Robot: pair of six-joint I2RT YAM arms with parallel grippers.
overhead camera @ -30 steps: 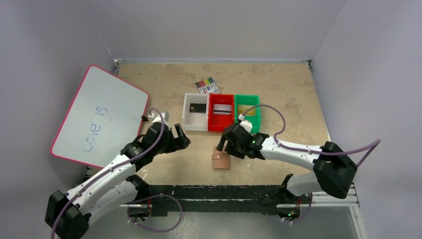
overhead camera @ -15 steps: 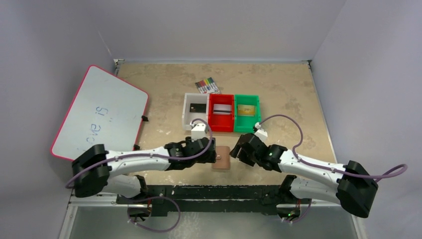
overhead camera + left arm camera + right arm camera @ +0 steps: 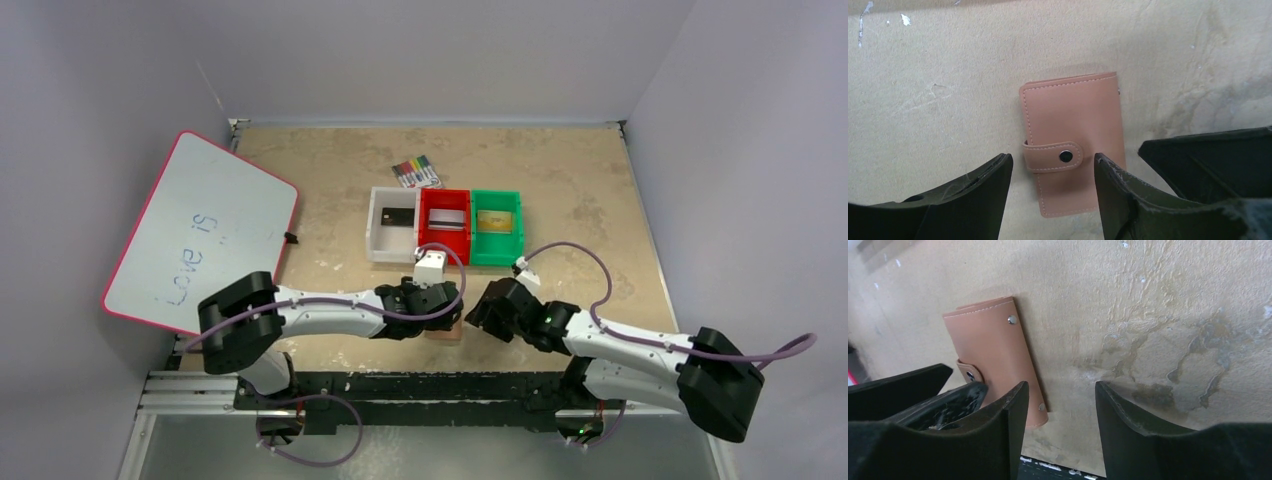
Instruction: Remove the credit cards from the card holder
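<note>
1. Left hand (image 3: 1053,165): I hold it low over the card holder (image 3: 1073,120), fingers moderately apart and gripping nothing. The gap sits over the strap (image 3: 1048,157) end of the card holder, with one finger just off its edge and the other above its body. This brackets the part that must be released first.

2. Right hand (image 3: 1060,387): I hold it just beside the card holder, at the edge opposite the left hand. Its fingers are likewise apart, with a corner of the card holder and bare counter (image 3: 1173,315) between them. In my judgement this placement lets me steady the card holder from that side while the left hand works the strap.

3. Card holder: it lies flat on the counter between my two hands. It is folded shut, with the strap wrapped over the free edge and the snap (image 3: 1065,156) pressed home. No pocket is exposed, so I cannot tell whether any card is inside.

4. Credit cards (image 3: 445,218): three lie on the far side of the card holder, one per bin. The black one is in the white bin (image 3: 390,252), the silver one in the red bin (image 3: 460,255) and the gold one in the green bin (image 3: 497,257). I judge these three as already removed. The closed card holder must be opened to confirm that nothing is left inside
</note>
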